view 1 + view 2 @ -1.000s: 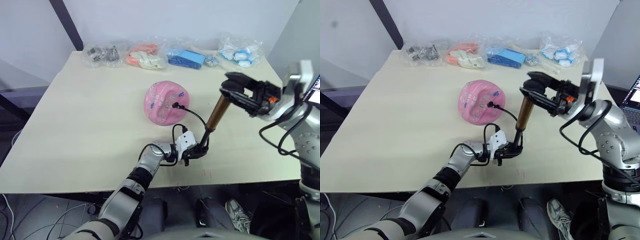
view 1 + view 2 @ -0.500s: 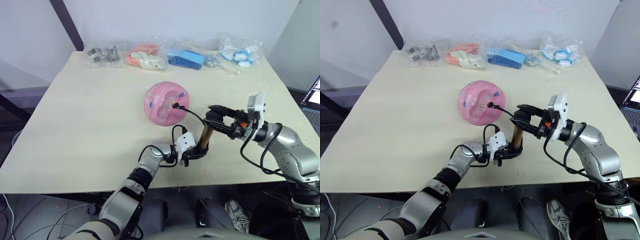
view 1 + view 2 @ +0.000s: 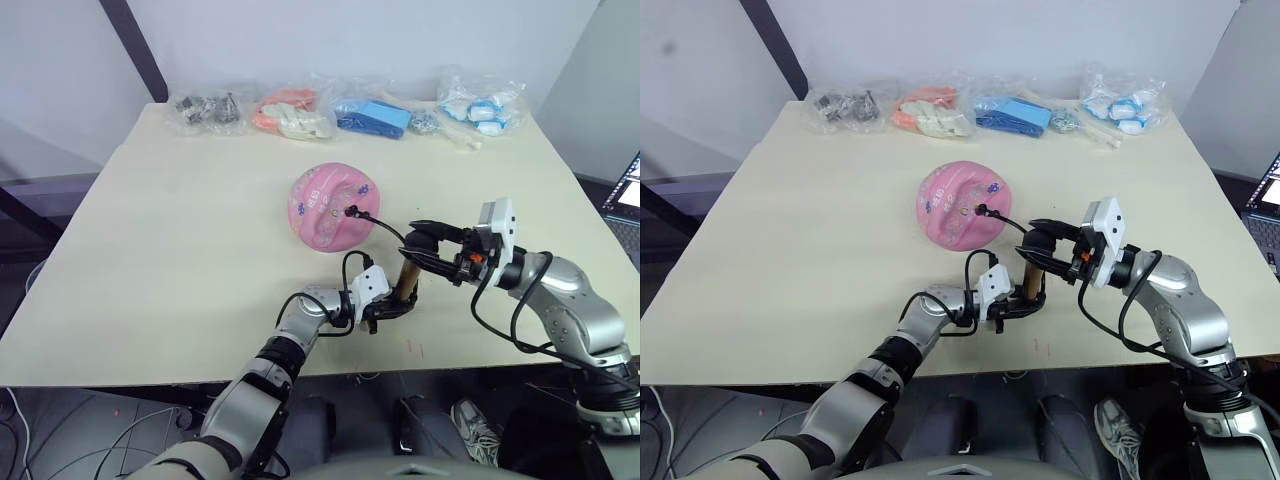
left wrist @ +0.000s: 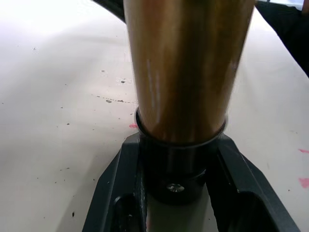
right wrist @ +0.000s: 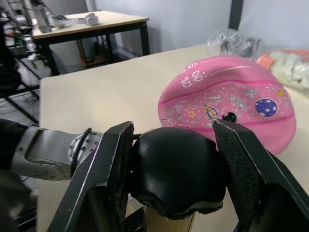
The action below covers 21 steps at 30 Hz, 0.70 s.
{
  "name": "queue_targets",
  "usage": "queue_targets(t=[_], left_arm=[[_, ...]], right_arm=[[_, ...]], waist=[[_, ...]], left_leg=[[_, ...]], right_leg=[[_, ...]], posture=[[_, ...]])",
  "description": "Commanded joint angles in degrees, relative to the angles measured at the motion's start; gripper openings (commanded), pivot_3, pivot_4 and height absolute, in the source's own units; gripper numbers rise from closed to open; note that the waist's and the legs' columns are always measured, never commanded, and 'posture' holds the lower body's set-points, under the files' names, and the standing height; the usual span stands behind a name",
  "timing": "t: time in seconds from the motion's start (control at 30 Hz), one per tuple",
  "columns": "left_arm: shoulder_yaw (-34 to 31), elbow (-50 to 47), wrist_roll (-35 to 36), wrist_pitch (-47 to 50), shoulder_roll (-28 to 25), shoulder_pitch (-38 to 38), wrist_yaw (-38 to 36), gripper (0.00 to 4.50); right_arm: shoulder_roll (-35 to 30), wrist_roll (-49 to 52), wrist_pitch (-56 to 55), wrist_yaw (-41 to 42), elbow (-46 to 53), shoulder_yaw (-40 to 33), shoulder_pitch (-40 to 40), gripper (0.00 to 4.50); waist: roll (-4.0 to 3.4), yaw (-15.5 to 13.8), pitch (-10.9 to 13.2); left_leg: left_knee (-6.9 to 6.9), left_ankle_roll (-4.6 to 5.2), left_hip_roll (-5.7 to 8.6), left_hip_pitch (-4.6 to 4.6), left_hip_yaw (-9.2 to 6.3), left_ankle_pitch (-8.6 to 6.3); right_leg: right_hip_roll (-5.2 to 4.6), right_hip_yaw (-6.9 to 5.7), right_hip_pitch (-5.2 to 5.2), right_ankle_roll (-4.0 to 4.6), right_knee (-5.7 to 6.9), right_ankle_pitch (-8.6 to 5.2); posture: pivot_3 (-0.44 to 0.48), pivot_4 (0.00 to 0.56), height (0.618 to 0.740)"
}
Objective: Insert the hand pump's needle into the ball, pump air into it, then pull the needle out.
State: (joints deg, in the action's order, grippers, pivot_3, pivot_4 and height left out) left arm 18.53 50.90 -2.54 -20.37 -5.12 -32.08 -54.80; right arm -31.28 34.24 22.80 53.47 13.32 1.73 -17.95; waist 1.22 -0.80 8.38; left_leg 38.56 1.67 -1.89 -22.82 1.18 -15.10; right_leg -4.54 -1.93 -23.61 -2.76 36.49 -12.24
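Note:
The pink ball (image 3: 330, 205) lies at mid-table, its printed side dented. The needle's black fitting (image 3: 350, 211) sits in the ball's valve, and the thin black hose (image 3: 385, 228) curves from it down to the hand pump (image 3: 408, 275). The gold pump stands upright near the front edge. My left gripper (image 3: 390, 305) is shut on the pump's black base cap (image 4: 176, 164). Directly above, my right gripper (image 3: 425, 240) is shut on the black handle (image 5: 178, 181), held low over the short gold barrel (image 4: 188, 67). The needle's pin is hidden inside the ball.
Several clear plastic bags line the far edge: dark parts (image 3: 205, 108), orange and white items (image 3: 293, 113), blue items (image 3: 375, 115), white and blue items (image 3: 480, 103). The table's front edge (image 3: 430, 365) is close in front of the pump. A laptop (image 3: 625, 200) shows at far right.
My right gripper has come down with the handle towards the left gripper, so the pump went from long and tilted to short and upright. Ball and left gripper have stayed put.

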Motion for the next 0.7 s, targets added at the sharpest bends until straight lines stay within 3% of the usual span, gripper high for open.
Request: queue_targets(t=[0.03, 0.5, 0.7], left_arm=[[1.79, 5.65, -3.91, -3.86, -0.83, 0.82, 1.73, 1.12], [1.6, 10.94, -5.14, -5.75, -0.63, 0.62, 2.5, 1.12], [1.64, 11.89, -5.35, -5.91, -0.76, 0.38, 2.42, 1.12]], right_arm=[[-2.21, 4.49, 2.07, 1.4, 5.36, -3.96, -3.13, 2.09], [-9.32, 19.26, 12.74, 2.7, 3.26, -14.34, -17.58, 2.09], [-9.93, 19.26, 13.5, 3.33, 2.27, -13.89, -18.19, 2.09]], waist=[[-0.05, -0.03, 0.04], [-0.17, -0.04, 0.09], [-0.19, -0.02, 0.08]], left_leg=[[0.0, 0.0, 0.01, -0.01, 0.0, 0.0], [0.01, 0.0, 0.03, 0.0, -0.05, 0.0], [0.01, 0.0, 0.03, 0.01, -0.05, 0.0]], right_leg=[[-0.02, 0.0, -0.01, -0.01, 0.0, 0.01], [-0.06, -0.07, 0.03, -0.01, -0.02, 0.01], [-0.07, -0.06, 0.03, 0.0, -0.02, 0.01]], posture=[[0.0, 0.15, 0.74], [0.0, 0.15, 0.74], [0.0, 0.15, 0.74]])
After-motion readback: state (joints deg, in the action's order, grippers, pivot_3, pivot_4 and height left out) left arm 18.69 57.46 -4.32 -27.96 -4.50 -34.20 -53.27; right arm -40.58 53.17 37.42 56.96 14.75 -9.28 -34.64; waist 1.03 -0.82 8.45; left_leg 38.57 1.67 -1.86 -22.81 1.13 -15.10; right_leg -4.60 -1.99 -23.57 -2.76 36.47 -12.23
